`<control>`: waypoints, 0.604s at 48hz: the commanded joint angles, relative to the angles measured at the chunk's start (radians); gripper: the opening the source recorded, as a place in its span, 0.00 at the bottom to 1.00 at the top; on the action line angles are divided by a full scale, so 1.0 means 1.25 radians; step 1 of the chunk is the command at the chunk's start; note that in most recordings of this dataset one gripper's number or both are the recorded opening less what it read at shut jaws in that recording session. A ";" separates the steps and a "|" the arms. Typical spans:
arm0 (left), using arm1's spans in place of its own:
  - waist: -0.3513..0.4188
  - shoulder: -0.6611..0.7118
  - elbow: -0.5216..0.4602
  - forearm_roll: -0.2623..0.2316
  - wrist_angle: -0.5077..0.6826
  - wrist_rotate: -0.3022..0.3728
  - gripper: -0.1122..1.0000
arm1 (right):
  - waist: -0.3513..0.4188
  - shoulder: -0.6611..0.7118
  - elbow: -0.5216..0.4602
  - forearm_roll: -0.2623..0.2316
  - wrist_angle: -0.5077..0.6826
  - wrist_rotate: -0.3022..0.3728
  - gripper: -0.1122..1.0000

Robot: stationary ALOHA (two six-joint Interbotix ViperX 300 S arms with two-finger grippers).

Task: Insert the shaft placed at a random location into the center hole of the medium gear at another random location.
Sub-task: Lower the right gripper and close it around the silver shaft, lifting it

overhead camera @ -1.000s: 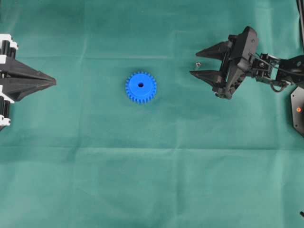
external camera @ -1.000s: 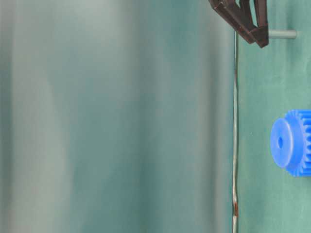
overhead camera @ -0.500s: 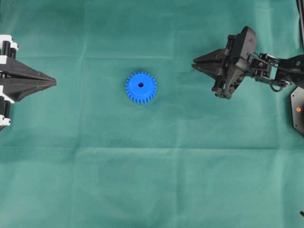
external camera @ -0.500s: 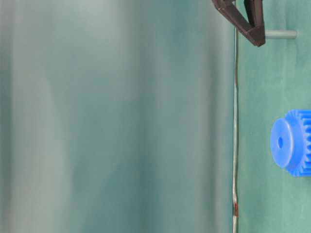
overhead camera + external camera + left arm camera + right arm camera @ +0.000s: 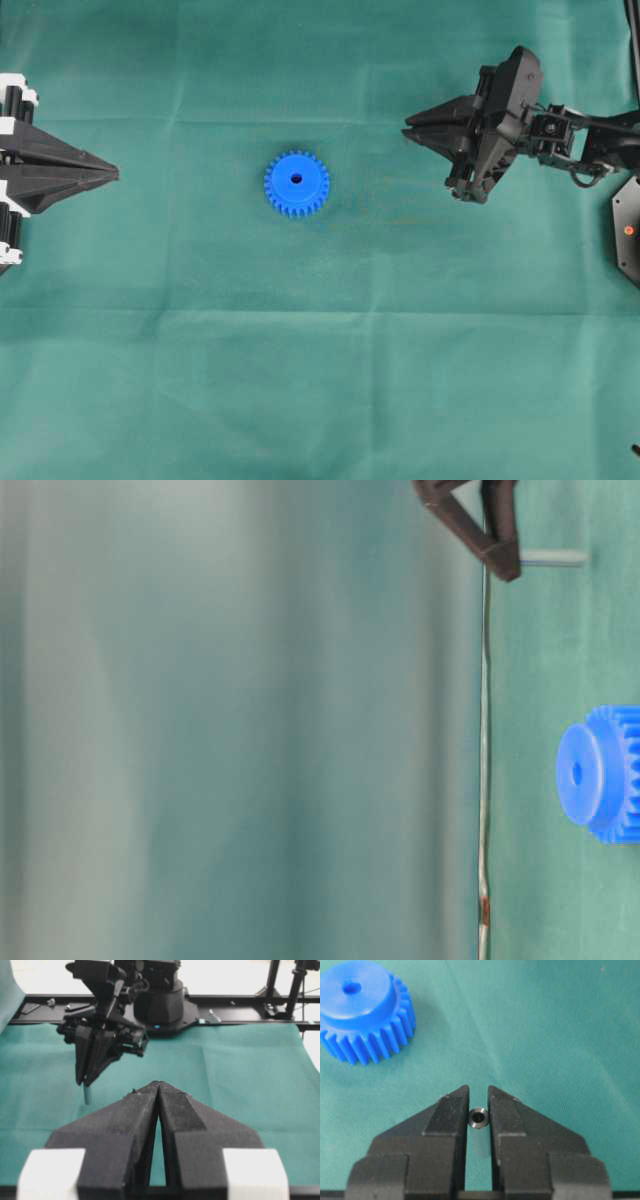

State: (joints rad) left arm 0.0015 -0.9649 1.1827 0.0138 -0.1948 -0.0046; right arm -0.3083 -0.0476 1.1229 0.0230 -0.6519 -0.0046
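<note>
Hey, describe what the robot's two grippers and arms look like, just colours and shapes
Both are matte black. The left gripper has wedge-shaped tapering fingers with white blocks at their base. The right gripper has the same pointed black fingers, with thin black cables looping along its wrist.

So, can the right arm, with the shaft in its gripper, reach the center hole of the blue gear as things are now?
Probably yes. The right gripper is shut on the shaft, and only bare green cloth lies between it and the medium gear. The center hole faces up, uncovered. The left gripper is parked far off.
</note>
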 commanded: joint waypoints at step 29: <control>-0.001 0.004 -0.021 0.001 -0.005 -0.001 0.10 | -0.002 -0.160 -0.032 0.001 0.130 -0.012 0.20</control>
State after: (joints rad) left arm 0.0000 -0.9649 1.1827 0.0138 -0.1948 -0.0046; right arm -0.3083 -0.2332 1.1029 0.0230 -0.4924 -0.0046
